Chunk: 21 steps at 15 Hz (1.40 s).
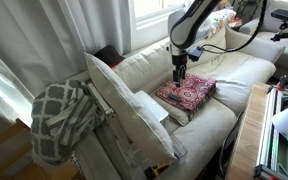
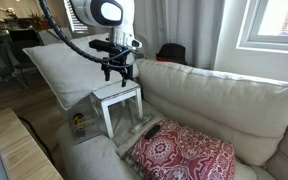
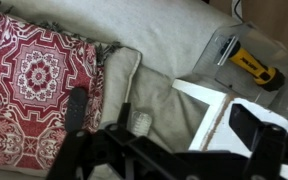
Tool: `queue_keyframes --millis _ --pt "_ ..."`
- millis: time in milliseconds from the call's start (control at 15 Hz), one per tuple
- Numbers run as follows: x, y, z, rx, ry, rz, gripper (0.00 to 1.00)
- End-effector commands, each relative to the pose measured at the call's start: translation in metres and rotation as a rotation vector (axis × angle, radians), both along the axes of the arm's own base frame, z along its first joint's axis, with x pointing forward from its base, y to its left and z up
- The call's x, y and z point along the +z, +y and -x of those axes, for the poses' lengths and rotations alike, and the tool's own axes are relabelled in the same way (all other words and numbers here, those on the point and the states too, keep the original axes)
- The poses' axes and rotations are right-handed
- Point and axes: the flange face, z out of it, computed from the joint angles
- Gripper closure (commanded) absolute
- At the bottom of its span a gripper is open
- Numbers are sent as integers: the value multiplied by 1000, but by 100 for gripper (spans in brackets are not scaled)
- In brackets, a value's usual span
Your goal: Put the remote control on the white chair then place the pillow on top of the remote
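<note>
The black remote control [image 3: 77, 110] lies on the edge of the small red patterned cushion [image 3: 29, 80]; it also shows in an exterior view [image 2: 152, 131]. My gripper [image 3: 189, 125] is open and empty, hovering above the sofa seat to the side of the remote; both exterior views show it [image 1: 179, 72] [image 2: 119, 70]. The very large cream-white pillow [image 1: 129, 110] leans upright on the white chair, whose grey bar frame [image 1: 96, 98] shows beside it. The pillow also shows behind the arm [image 2: 59, 65].
A small white stool [image 2: 117, 98] stands by the sofa's end, also in the wrist view [image 3: 229, 110]. A yellow tool [image 3: 252, 65] lies in a clear plastic box. A grey-white patterned blanket [image 1: 59, 118] hangs over the chair. The long cream sofa [image 2: 224, 95] has a high back.
</note>
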Motion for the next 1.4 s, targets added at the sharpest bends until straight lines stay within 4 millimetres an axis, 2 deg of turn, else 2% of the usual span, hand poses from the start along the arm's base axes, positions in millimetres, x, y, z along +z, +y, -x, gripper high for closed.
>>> queue_keyframes --millis 0,333,533,600,800,1000,1333 --pt "-66 -32 -13 -66 28 20 0" --pt "-138 -63 -34 -194 -163 8 0" --pt "-167 -76 -42 -265 -247 11 0" --pt "-147 -69 -33 -204 -213 28 0" --pt "-166 -77 -38 -237 -232 23 0" --pt "-164 -76 -42 -242 -240 20 0" --pt "-195 -91 -39 -210 -212 104 0"
